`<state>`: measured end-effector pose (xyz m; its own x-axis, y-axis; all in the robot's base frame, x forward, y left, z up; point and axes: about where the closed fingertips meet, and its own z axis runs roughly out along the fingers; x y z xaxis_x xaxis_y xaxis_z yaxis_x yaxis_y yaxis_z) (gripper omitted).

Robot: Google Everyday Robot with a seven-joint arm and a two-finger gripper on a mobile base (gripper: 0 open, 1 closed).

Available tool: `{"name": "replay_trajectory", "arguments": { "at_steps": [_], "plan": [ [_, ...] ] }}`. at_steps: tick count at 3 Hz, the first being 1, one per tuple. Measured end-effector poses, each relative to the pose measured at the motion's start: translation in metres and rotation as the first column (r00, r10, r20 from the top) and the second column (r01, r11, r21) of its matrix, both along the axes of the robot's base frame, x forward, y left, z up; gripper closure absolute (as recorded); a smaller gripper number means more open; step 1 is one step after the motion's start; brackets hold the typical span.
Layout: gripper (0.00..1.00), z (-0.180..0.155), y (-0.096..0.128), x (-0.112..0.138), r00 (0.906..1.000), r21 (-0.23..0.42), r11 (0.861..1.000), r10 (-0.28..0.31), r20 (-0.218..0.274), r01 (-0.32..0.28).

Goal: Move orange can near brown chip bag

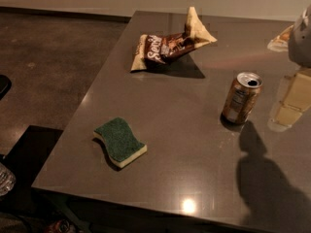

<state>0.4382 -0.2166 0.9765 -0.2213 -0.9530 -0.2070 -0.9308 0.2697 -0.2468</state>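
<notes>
The orange can [241, 98] stands upright on the grey table [184, 159], right of the middle, with its silver top opened. The brown chip bag [166, 47] lies crumpled at the far middle of the table, one tan end pointing up. My gripper [290, 101] hangs at the right edge of the camera view, just right of the can and apart from it, partly cut off by the frame. It holds nothing that I can see.
A green sponge [120, 141] with a yellow underside lies near the table's front left. A pale tan finger of my gripper shows at the far right edge. The table's left and front edges drop to a dark floor [43, 57].
</notes>
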Motion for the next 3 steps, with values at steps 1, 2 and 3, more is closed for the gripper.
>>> {"name": "replay_trajectory", "arguments": {
  "at_steps": [1, 2, 3],
  "plan": [
    [0.00, 0.001, 0.000, 0.000, 1.0000, 0.001, 1.000, 0.000, 0.002, 0.000],
    [0.00, 0.003, -0.002, 0.015, 0.9994, 0.018, 1.000, -0.013, 0.033, 0.012],
    [0.00, -0.004, -0.004, 0.034, 0.9984, 0.043, 0.999, -0.024, 0.051, 0.022]
  ]
}}
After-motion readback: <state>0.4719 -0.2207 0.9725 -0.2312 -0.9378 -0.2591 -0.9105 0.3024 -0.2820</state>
